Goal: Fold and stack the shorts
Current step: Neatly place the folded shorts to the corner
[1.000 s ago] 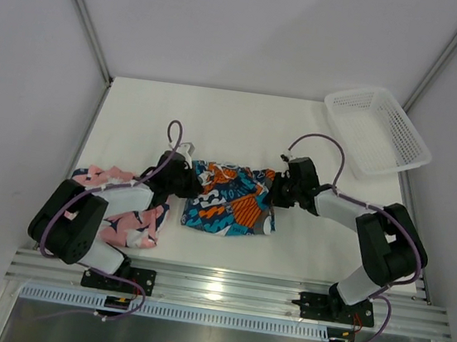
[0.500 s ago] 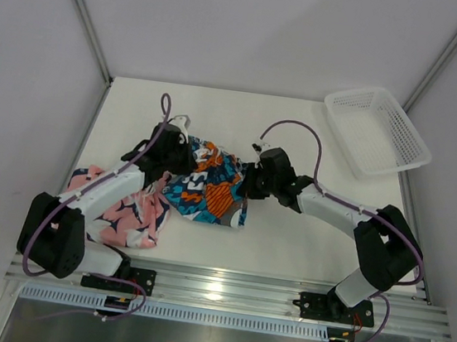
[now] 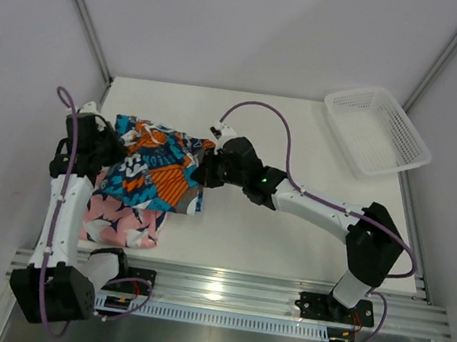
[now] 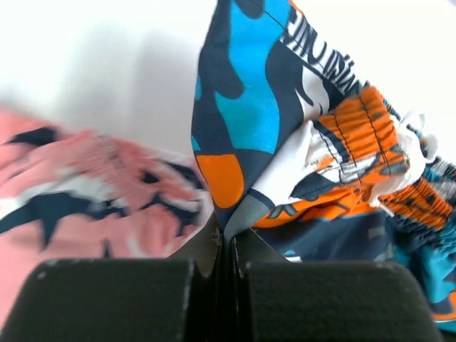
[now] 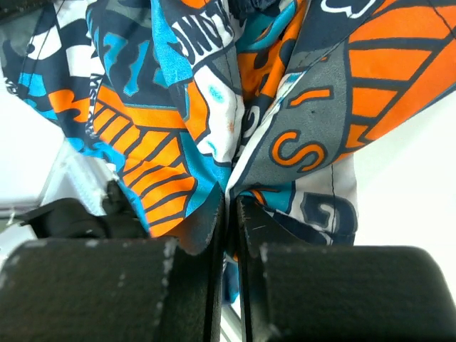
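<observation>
The patterned shorts (image 3: 154, 177) hide the upper part of the pink shorts (image 3: 126, 223), which look blurred in the left wrist view and run off its left edge.

A white table (image 3: 260, 121) stands between pale grey walls (image 3: 263, 25), evenly lit.

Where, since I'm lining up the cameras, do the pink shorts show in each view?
Top external: the pink shorts lie lower left, partly covered by the blue-orange shorts.
Left wrist: left side, blurred.
Right wrist: not in it.
Shared landmark: the blue-orange shorts, in all three views.
</observation>
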{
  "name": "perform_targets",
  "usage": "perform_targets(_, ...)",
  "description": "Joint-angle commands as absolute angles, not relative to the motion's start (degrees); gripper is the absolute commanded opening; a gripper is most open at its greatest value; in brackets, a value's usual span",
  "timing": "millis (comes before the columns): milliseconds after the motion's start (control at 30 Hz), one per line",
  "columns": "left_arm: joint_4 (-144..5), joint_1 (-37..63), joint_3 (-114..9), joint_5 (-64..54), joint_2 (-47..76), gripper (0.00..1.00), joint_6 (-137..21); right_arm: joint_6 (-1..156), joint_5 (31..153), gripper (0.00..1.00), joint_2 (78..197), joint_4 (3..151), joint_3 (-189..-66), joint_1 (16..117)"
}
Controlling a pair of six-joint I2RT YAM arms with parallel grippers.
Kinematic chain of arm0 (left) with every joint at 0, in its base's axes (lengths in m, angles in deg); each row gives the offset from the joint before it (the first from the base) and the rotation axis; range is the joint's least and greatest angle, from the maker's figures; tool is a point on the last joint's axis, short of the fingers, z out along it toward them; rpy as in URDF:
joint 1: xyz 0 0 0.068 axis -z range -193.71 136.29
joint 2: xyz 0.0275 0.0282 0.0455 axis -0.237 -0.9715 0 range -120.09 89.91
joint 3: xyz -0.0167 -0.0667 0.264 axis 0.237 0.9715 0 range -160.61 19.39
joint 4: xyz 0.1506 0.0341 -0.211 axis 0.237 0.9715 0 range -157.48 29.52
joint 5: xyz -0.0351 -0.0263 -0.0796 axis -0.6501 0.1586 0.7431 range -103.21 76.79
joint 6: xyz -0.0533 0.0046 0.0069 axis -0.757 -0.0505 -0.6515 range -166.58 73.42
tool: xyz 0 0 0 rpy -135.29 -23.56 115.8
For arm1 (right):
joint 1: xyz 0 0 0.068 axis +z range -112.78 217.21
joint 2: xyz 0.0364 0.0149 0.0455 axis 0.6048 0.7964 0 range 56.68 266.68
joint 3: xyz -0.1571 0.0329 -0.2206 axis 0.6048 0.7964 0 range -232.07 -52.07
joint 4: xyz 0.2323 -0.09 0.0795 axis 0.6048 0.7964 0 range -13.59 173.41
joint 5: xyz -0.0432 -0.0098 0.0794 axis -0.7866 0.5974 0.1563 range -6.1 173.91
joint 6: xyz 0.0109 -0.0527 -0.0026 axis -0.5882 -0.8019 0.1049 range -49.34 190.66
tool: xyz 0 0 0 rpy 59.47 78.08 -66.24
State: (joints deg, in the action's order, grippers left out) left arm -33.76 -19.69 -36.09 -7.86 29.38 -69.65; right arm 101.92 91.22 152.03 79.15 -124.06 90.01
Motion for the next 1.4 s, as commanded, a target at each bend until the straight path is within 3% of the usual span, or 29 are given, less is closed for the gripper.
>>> perform_targets(0, -29.78, -30.54, -36.07, -1.28, 33.04, 0.00, -65.84, 102.65, 90.41, 0.00, 155.81, 74.23, -128.96, 93.80)
perform_targets(133, -28.46, -41.99, -34.84, 3.67, 32.96, 0.00, -64.25, 103.09, 89.62, 0.00, 162.74, 71.49, -133.28, 97.06)
perform_targets(367, -28.90, -46.66, -33.96, -3.26, 33.75, 0.00, -65.13, 106.25, 89.97, 0.00, 171.89, 65.51, -138.55, 100.84)
perform_targets(700, -32.31, -49.30, -28.43, -12.94, 32.87, 0.00, -64.95, 107.57, 86.19, 0.00, 177.52, 64.81, -141.98, 106.30)
perform_targets(800, -32.68, -50.71, -28.42, -8.72, 29.98, 0.00, -63.90, 107.84, 85.93, 0.00, 177.70, 65.15, -141.55, 106.91)
perform_targets(1000, -32.76, -50.98, -28.33, -11.18, 29.79, 0.11, -64.51, 108.18, 81.36, 0.00, 175.15, 64.98, -138.90, 108.58)
perform_targets(1367, -32.59, -51.15, -31.05, -10.22, 29.18, 0.06, -64.78, 105.99, 77.93, 0.00, 174.01, 67.61, -142.34, 110.25)
